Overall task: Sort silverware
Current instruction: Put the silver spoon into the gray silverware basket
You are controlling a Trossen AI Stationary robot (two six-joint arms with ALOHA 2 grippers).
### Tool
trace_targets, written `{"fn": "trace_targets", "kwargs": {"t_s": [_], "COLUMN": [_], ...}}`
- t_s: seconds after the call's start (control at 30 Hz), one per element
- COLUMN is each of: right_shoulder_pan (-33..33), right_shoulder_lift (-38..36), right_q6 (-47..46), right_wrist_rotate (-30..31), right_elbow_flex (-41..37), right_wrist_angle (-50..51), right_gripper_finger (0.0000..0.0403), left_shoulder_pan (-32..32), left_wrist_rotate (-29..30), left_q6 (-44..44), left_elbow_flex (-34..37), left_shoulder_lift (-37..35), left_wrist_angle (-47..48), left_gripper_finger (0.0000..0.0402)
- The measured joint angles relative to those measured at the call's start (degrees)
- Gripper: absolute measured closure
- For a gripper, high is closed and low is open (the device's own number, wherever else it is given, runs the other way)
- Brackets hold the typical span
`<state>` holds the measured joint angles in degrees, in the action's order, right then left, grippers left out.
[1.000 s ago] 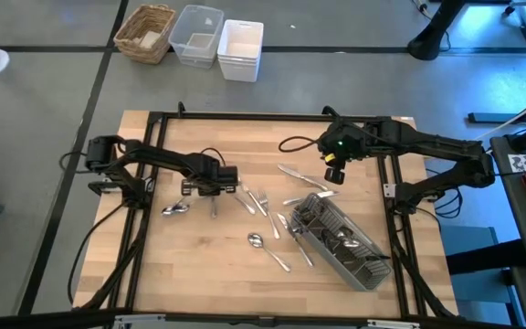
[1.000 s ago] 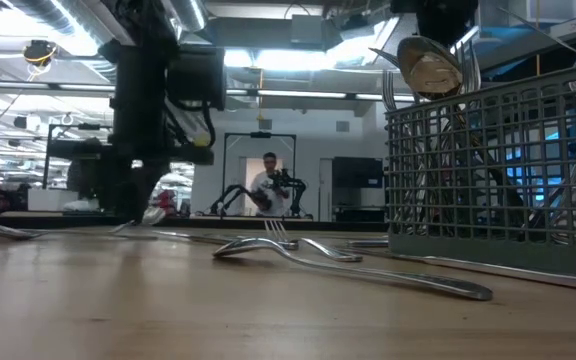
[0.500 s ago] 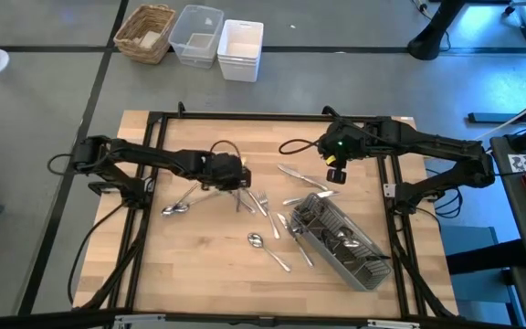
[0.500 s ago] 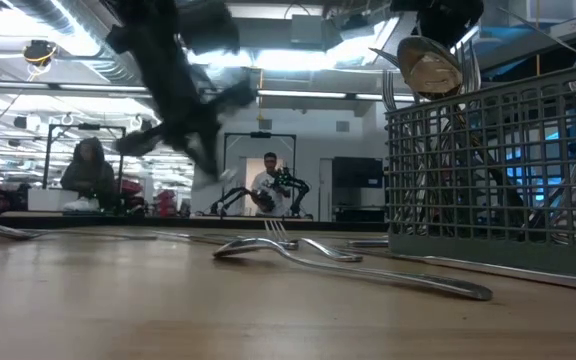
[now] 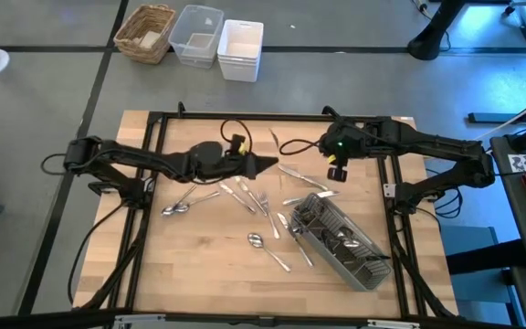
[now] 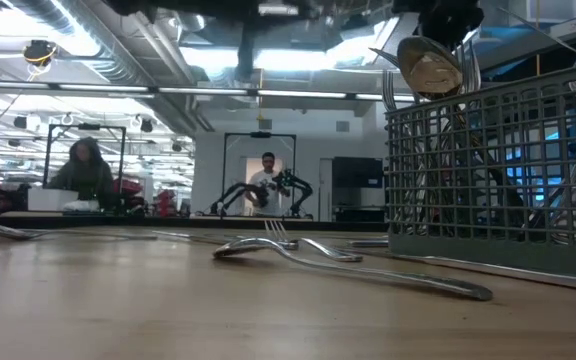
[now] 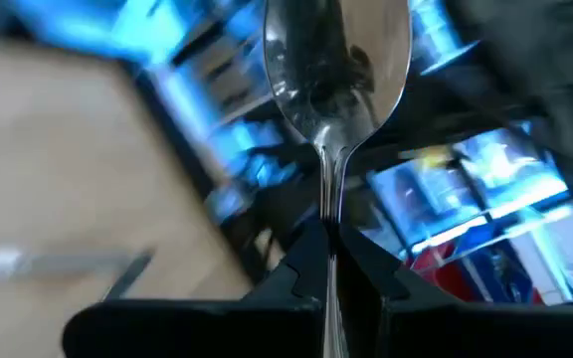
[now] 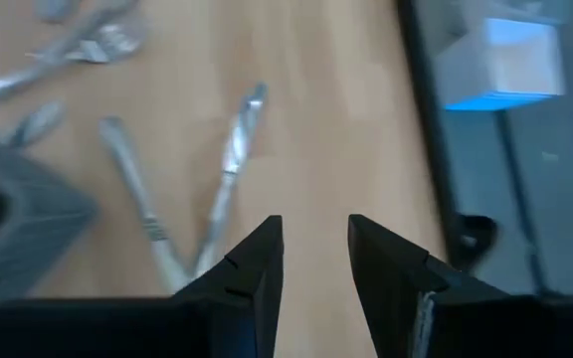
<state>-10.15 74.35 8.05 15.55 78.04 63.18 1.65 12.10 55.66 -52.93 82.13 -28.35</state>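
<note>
The left gripper (image 5: 265, 164) was seen raised over the middle of the wooden table (image 5: 199, 265), its fingers (image 7: 301, 273) pressed together on the handle of a spoon (image 7: 336, 70). In the left wrist view the bowl of that spoon stood out beyond the fingertips, the thin stem pinched between them.

The right gripper (image 5: 334, 172) was held above the far right part of the table, just beyond the grey caddy (image 5: 345, 242). Its fingers (image 8: 252, 268) were spread apart with nothing between them — bare wood was visible through the gap. Below it, in the right wrist view, two table knives (image 8: 229, 174) lay on the wood, close together at one end.

The rest of the silverware was found in two places. A loose scatter (image 5: 256, 201) lay on the table between the arms: forks and knives in the centre, a pair of spoons (image 5: 179, 206) towards the left, and one spoon (image 5: 256, 240) with a knife nearer the front edge. Other pieces were already standing in the caddy, which rested at an angle on the right half of the table; in the low view a spoon bowl (image 6: 430, 68) and fork tines rose above its slatted wall.

In the room behind, two people were seen — one seated at the left, one standing further back.
</note>
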Motion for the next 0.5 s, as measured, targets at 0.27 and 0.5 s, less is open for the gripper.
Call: {"fn": "trace_targets", "kwargs": {"t_s": [0.27, 0.5], "right_shoulder_pan": [0.0, 0.0], "right_shoulder_lift": [-1.8, -7.0], "right_q6": [0.0, -0.2], "right_wrist_rotate": [7.2, 6.9], "right_elbow_flex": [0.0, 0.0], "right_wrist_angle": [2.6, 3.0], "right_gripper_finger": [0.0284, 0.0284], "left_shoulder_pan": [-6.8, -10.1], "left_wrist_rotate": [10.3, 9.2], "left_q6": [-19.1, -34.1], "left_elbow_flex": [-1.9, -11.1], "left_shoulder_lift": [6.4, 17.6], "left_wrist_angle": [-16.2, -19.0], "left_gripper_finger": [0.0398, 0.0398]}}
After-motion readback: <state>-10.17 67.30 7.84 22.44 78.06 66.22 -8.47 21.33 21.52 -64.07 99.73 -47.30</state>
